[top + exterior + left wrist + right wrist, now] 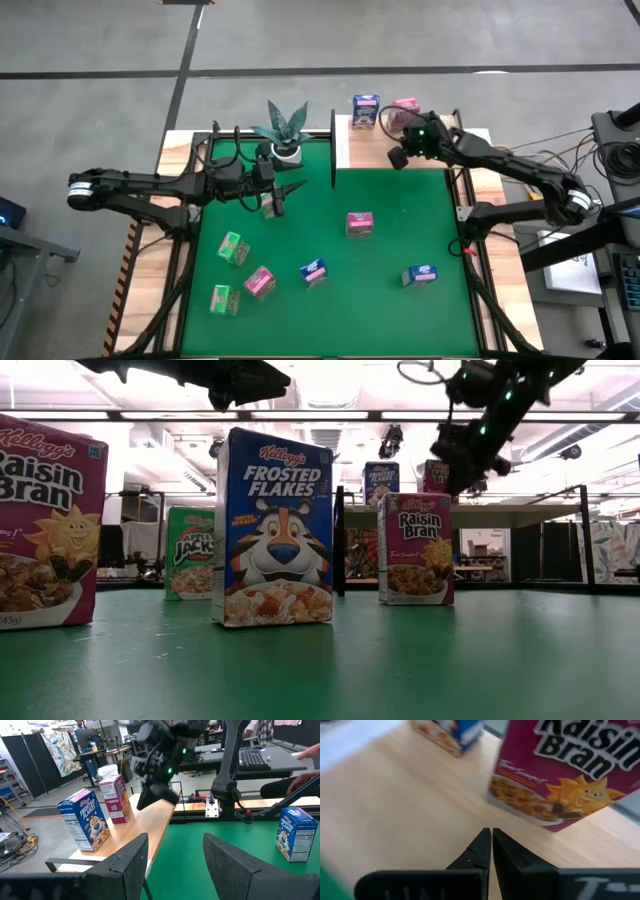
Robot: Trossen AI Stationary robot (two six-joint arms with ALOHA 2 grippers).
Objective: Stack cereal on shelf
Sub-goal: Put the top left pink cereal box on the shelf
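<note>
- From above, the shelf [372, 142], a pale wood board with thin black uprights, sits at the far edge of the green mat [400, 215]; a blue cereal box [366, 109] and a pink cereal box [405, 108] stand on it, side by side.
- The right gripper [398, 157] hovers over the shelf just in front of the pink box; only the right wrist view shows its two dark fingertips [481, 851] pressed together, clenched on nothing, above bare wood grain.
- That wrist view alone reads the pink box's print, Raisin Bran [565, 775], with a sun and a bowl of flakes.
- The left gripper [281, 205] hangs over the mat near a potted plant [283, 130]; its wrist view shows the blunt dark fingers [129, 865] spread apart with nothing visible between them.
- The high view alone counts the loose boxes on the mat: two green [233, 248], two pink [359, 224], two blue [314, 271], and one partly hidden under the left gripper.
- The low and left wrist views show them as upright glossy cardboard cuboids: a Frosted Flakes box [274, 527] and an Apple Jacks box [190, 552].
</note>
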